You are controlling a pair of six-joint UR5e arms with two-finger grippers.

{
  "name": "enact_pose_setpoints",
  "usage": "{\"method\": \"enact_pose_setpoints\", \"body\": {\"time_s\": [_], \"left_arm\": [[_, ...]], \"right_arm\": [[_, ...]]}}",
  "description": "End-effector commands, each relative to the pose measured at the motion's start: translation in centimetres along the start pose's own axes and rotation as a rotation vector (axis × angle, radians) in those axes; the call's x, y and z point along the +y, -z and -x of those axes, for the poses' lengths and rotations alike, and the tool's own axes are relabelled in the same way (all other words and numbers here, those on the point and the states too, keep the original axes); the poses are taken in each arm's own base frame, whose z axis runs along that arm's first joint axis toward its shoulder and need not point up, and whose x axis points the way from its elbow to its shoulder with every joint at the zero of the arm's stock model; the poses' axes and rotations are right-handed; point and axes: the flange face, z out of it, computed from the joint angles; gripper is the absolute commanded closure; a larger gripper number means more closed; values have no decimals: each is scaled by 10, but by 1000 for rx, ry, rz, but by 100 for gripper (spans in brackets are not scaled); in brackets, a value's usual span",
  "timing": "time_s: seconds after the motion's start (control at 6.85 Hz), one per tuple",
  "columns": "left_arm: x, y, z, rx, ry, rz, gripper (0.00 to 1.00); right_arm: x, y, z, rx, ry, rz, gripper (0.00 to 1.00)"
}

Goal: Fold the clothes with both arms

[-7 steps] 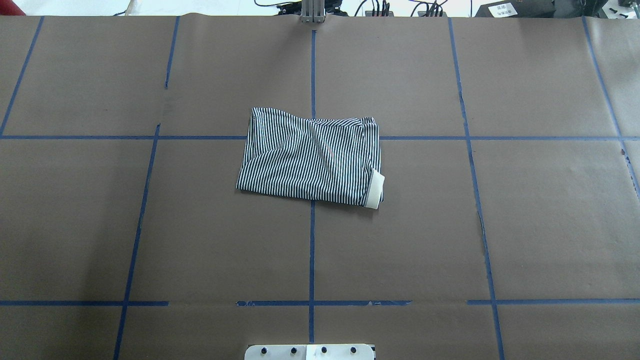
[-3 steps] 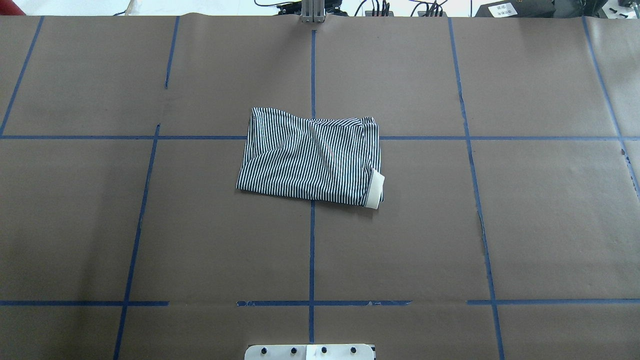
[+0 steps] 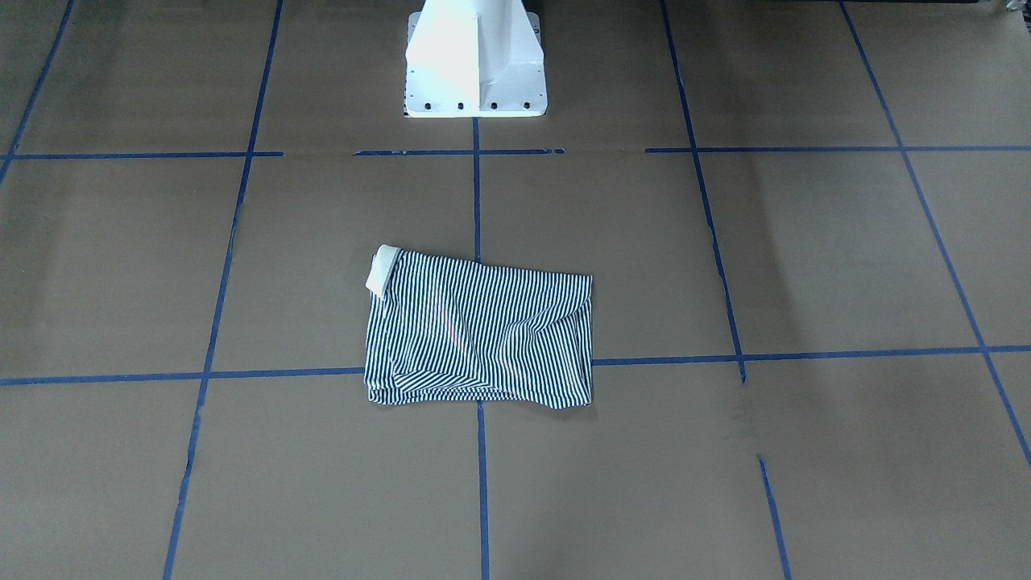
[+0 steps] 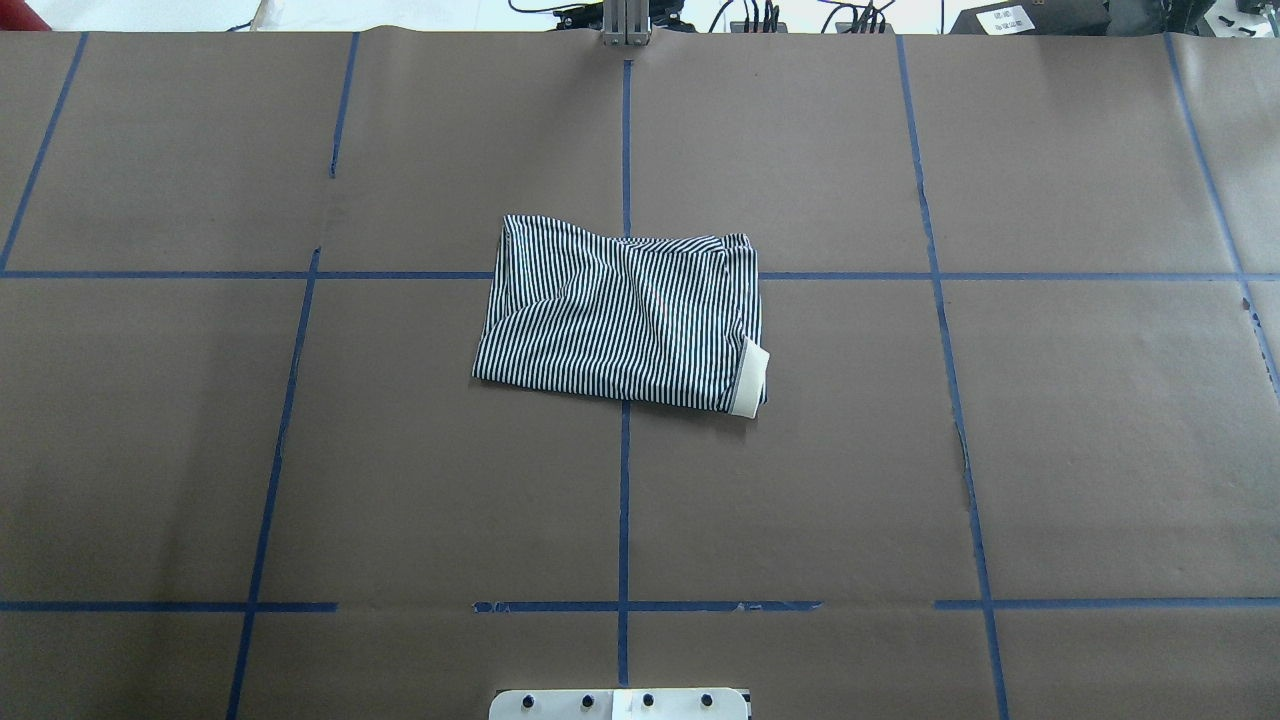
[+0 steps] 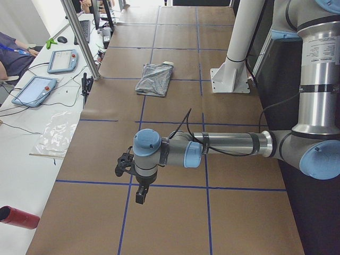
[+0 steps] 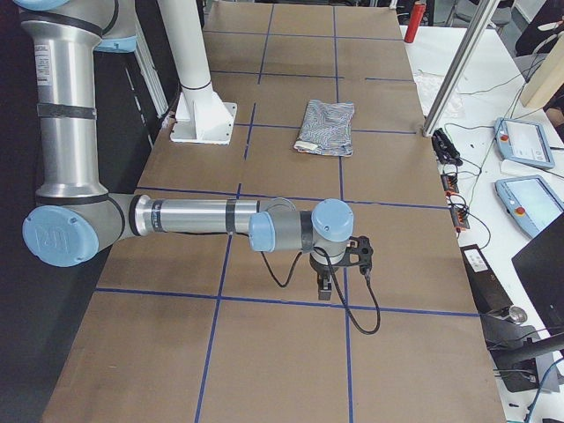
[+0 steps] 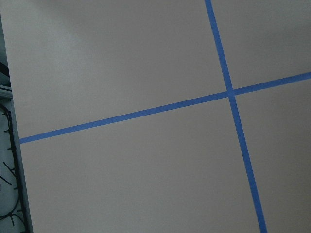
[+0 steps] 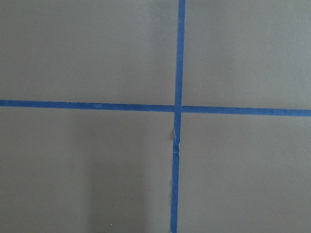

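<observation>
Mostly tucked under: shirt (image 4: 620, 315) collar (image 4: 753, 378).

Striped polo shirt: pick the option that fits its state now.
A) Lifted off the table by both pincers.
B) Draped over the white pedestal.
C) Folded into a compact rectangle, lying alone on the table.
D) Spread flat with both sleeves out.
C: the striped polo shirt lies on the table as a compact folded rectangle, its cream collar peeking out at one corner, with nothing touching it.
</observation>
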Motion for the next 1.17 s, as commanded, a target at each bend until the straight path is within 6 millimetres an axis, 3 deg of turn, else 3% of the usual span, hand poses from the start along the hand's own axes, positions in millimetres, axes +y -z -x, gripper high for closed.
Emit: {"method": "enact_pose_setpoints", "body": {"time_s": [0.0, 0.29, 1.02], "left_arm": [[-1, 1, -3, 19, 4, -4, 0], [0, 0, -5, 51, 136, -4, 0], [2, -4, -1, 53, 149, 0, 0]], "right_arm": [[2, -2, -1, -4, -3, 4, 0], [2, -2, 0, -5, -1, 3, 0], [1, -1, 0, -6, 0, 2, 0]]}}
